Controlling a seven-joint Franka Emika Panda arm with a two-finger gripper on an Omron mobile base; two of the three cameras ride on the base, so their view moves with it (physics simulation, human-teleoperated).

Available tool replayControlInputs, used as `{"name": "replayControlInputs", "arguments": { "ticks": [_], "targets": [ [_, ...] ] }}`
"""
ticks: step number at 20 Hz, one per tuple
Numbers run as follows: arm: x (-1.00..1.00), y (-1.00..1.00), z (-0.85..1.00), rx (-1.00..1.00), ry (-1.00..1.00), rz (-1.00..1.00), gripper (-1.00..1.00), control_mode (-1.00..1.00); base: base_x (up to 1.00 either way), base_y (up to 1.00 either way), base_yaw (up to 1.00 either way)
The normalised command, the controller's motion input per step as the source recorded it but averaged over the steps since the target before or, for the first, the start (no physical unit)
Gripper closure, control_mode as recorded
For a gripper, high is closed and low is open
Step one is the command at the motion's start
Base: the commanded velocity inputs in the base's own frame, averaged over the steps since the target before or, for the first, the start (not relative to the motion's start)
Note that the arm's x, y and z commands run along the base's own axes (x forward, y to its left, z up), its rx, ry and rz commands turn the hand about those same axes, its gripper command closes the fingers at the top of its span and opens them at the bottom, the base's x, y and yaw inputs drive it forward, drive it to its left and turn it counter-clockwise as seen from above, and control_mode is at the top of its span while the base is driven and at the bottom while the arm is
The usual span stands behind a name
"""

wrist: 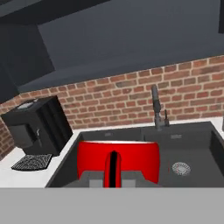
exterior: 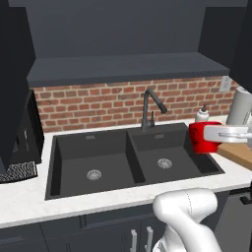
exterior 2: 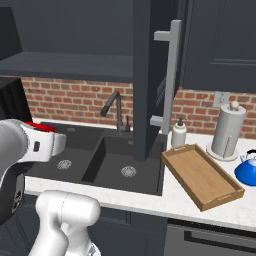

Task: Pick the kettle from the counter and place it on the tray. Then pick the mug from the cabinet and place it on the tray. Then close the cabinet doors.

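The gripper (exterior: 212, 134) is clamped on the mug (exterior: 200, 137), holding it in the air in front of the black sink (exterior: 130, 162), near the sink's middle; in the hand view the red mug (wrist: 118, 162) sits low in the middle, its loop handle facing the camera. The wooden tray (exterior 2: 201, 176) lies on the white counter (exterior 2: 170, 205) just right of the sink — it carries nothing; the blue kettle (exterior 2: 247, 170) stands on the counter beyond the tray's far right side, next to the paper-towel roll (exterior 2: 227, 130). A soap bottle (exterior 2: 179, 134) stands behind the tray by the brick wall. One cabinet door (exterior 2: 150, 75) hangs open over the sink's right side, its silver bar handle showing; a black coffee machine (wrist: 37, 127) stands at the counter's left end.
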Motion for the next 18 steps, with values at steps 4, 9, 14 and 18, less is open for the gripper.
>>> {"name": "replayControlInputs", "arguments": {
  "ticks": [4, 9, 14, 18],
  "targets": [
    [-0.06, 0.0, 0.0, 0.03, -0.15, 0.12, 1.0, 1.0, -0.25, 0.0, 0.1],
    [0.0, 0.0, 0.0, 0.0, 0.0, 0.0, 1.0, 1.0, -0.89, -0.03, 0.16],
    [0.0, 0.0, 0.0, 0.0, 0.0, 0.0, 1.0, 1.0, -1.0, -0.03, 0.12],
    [0.0, 0.0, 0.0, 0.0, 0.0, 0.0, 1.0, 1.0, -0.82, -0.22, 0.05]
  ]
}}
